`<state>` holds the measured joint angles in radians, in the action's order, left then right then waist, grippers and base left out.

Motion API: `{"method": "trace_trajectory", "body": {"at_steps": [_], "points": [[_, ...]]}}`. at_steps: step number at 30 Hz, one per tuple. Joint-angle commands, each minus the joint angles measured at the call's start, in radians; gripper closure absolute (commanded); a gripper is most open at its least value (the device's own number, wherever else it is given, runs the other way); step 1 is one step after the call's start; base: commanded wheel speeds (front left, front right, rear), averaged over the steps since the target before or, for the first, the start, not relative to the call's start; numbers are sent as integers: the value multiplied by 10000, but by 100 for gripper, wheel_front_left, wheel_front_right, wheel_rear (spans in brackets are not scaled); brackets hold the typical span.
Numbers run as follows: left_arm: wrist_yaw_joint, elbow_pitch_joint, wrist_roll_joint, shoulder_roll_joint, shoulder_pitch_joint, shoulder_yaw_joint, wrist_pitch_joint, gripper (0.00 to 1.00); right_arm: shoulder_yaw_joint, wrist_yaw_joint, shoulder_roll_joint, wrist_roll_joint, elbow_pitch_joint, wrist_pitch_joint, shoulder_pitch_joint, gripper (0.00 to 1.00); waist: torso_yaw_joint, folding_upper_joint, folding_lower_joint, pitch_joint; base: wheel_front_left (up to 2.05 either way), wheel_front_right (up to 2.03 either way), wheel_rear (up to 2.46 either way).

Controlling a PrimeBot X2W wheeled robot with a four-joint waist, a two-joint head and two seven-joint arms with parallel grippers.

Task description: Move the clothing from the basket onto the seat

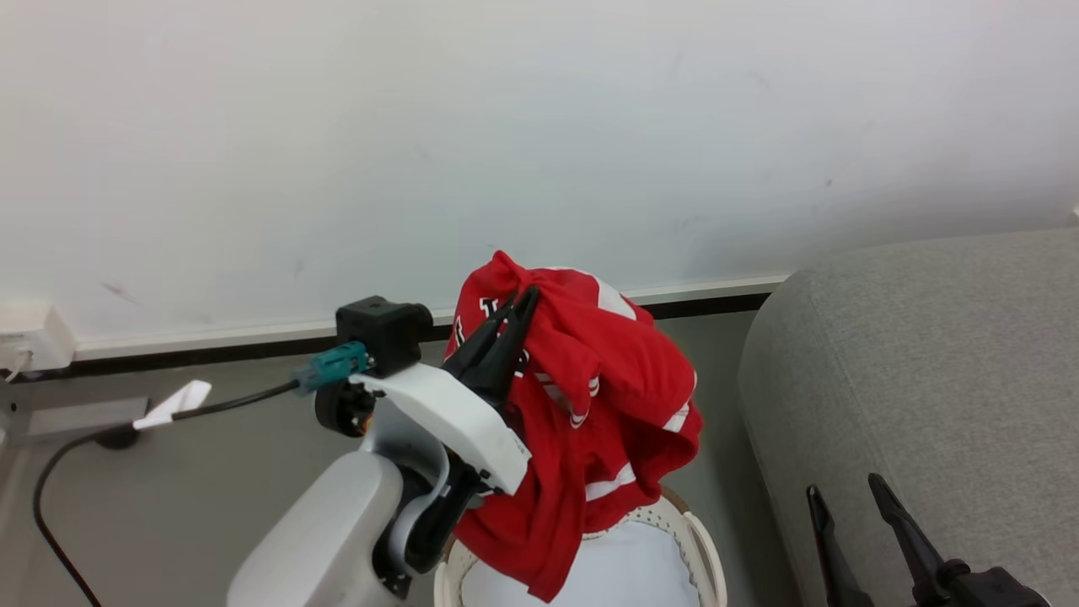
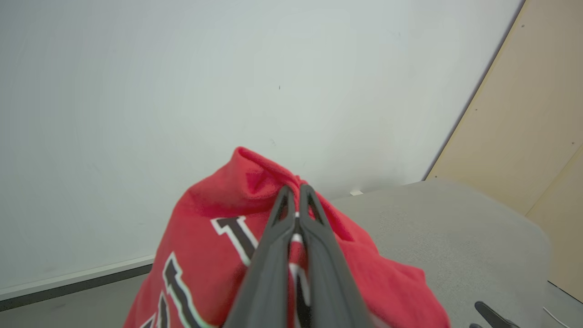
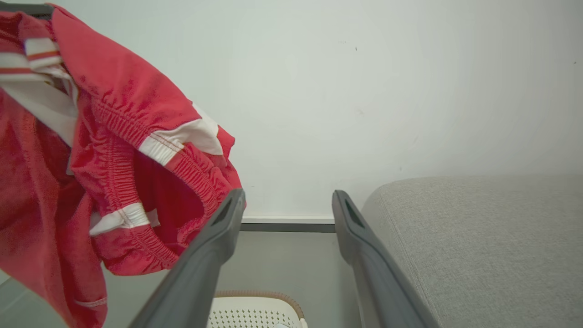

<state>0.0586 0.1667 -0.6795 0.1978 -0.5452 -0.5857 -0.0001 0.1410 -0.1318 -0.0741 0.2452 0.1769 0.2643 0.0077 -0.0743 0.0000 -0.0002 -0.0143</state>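
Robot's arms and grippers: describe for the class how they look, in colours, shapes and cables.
The left arm is smooth pale grey with a white wrist cover, a black box and a teal plug feeding a black cable with a white tag. The left gripper and right gripper each have two long, dark, tapering fingers.

Red, white-striped clothing (image 1: 607, 379); grey seat (image 1: 910, 354)

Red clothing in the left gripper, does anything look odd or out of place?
Nothing damaged or spilled. The soft red clothing with white stripes hangs bunched from the shut left gripper, its lowest fold draping over the cream perforated basket.
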Motion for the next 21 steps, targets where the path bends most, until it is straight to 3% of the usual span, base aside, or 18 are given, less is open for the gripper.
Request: {"method": "trace_trajectory", "body": {"at_steps": [1,15,21], "points": [[19,-119,-30,71,-88,52,30,100,61,21,-165,-41,-84,3,66,0,-84,0,2,-84,0,0,0],[160,-764,-151,103,86,-82,273,100,2302,21,-2284,131,-1381,-53,-730,0,-221,0,2,-295,0,0,0],[144,-743,-110,49,-15,-212,317,100,3405,21,-2639,152,-1260,-460,-1948,0,-177,0,2,-283,0,0,0]]}}
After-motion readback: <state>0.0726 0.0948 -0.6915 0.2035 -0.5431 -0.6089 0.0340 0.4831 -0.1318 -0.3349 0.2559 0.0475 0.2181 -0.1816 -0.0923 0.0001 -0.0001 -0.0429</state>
